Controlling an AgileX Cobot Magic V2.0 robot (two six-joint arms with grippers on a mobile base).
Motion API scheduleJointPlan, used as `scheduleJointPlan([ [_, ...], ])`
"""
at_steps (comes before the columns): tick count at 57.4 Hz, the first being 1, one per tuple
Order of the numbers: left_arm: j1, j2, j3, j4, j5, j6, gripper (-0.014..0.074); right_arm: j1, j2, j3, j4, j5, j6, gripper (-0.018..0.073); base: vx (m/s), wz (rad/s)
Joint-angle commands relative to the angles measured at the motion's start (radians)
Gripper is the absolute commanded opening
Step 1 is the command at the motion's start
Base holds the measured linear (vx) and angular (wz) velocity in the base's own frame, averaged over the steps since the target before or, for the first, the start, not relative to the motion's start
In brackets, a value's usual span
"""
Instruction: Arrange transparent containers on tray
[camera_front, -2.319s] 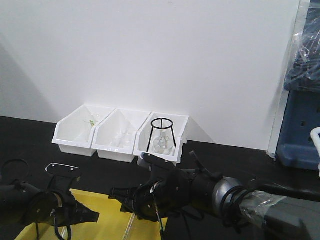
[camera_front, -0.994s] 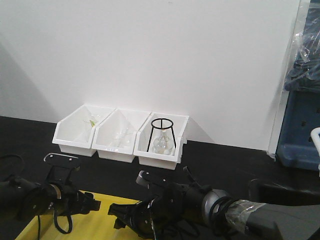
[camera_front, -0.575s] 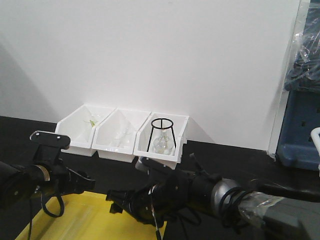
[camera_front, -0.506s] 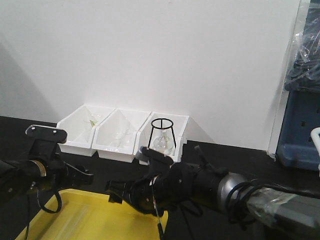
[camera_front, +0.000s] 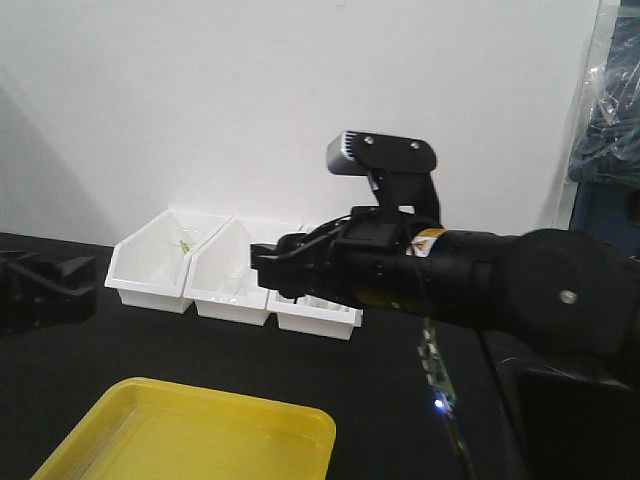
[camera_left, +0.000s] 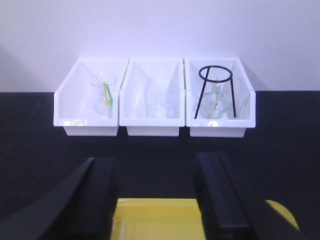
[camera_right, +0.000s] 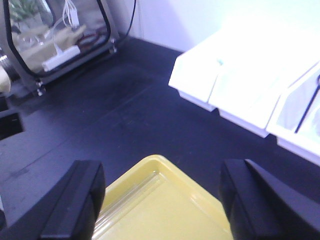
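Left gripper (camera_left: 157, 197) wide open, empty, above the yellow tray (camera_left: 200, 207). White bins (camera_left: 154, 100) hold glassware; whether any are test tubes, cannot tell. Right gripper (camera_right: 162, 200) spread, empty. The tray holds a long clear tube-like piece; loading begun.

Bright yellow tray (camera_front: 200, 440), white bins (camera_left: 152, 100), black tabletop (camera_left: 280, 130), black wire stand (camera_left: 216, 90).
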Motion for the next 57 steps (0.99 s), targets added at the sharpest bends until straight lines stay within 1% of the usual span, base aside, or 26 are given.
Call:
scheduleJointPlan([
  [1,0.001,-0.120,0.038,0.002,-0.112,-0.010,0.0449,-0.003,-0.104,0.037,-0.005,-0.104,-0.040,0.0536,0.00,0.00],
  [7,0.001,-0.204,0.084,0.001,-0.114,-0.010,0.0449,-0.003,-0.136,0.072,-0.004,-0.094,-0.041,0.0536,0.00,0.00],
  [13,0.001,-0.270,0.112,0.001,-0.082,-0.010,0.0449,-0.003,-0.140,0.080,0.003,-0.086,-0.041,0.0536,0.00,0.00],
  [22,0.001,-0.327,0.116,0.000,-0.044,-0.010,0.0449,-0.003,-0.137,0.081,0.002,-0.085,-0.041,0.0536,0.00,0.00],
  [57,0.001,-0.346,0.130,-0.006,-0.038,-0.009,0.0448,-0.003,-0.137,0.085,0.002,-0.084,-0.041,0.0536,0.00,0.00],
])
